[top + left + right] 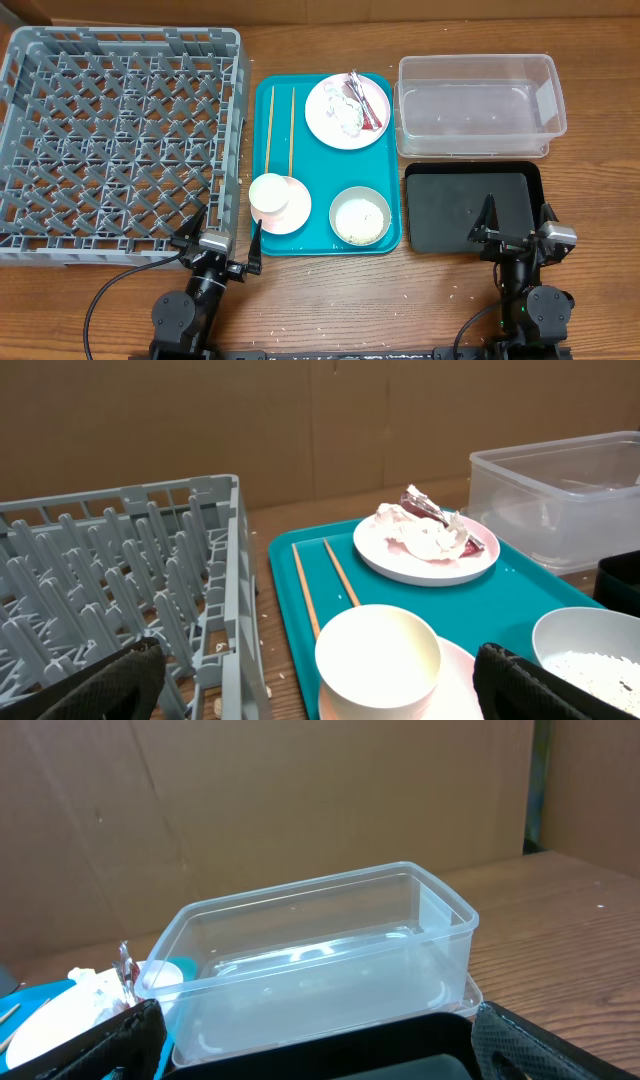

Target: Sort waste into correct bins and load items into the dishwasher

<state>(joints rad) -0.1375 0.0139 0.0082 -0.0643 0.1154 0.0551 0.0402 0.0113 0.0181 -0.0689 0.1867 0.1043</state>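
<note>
Both arms are parked at the near table edge. The left gripper (222, 235) is released, its fingers (90, 690) spread wide with nothing between them. It sits between the near right corner of the grey dish rack (120, 140) and the near left corner of the teal tray (318, 238). The right gripper (517, 222) is also released and empty, its fingertips over the black tray (450, 205).

The clear tub (478, 105) stands just behind the black tray. In the right wrist view I see nothing inside it.

All dishes are on the teal tray:
- The large pink plate (325, 115) is at the far right. It carries the crumpled red wrapper (366, 104) and white scraps (345, 118). The wrapper lies on the plate's right side, touching the scraps.
- The two chopsticks (270, 130) lie side by side at the far left, slightly apart, pointing away from me.
- The white cup (267, 192) is upright at the near left, resting on the small pink bowl (296, 212) toward its left side.
- The pale bowl (360, 195) is at the near right and holds rice (360, 218).

A few white specks lie on the wood near the tray's front edge; they are too small to identify.

The left wrist view agrees: cup (378, 660) closest, chopsticks (340, 572) behind it, plate (400, 565) beyond, rack (120, 580) to the left.
</note>
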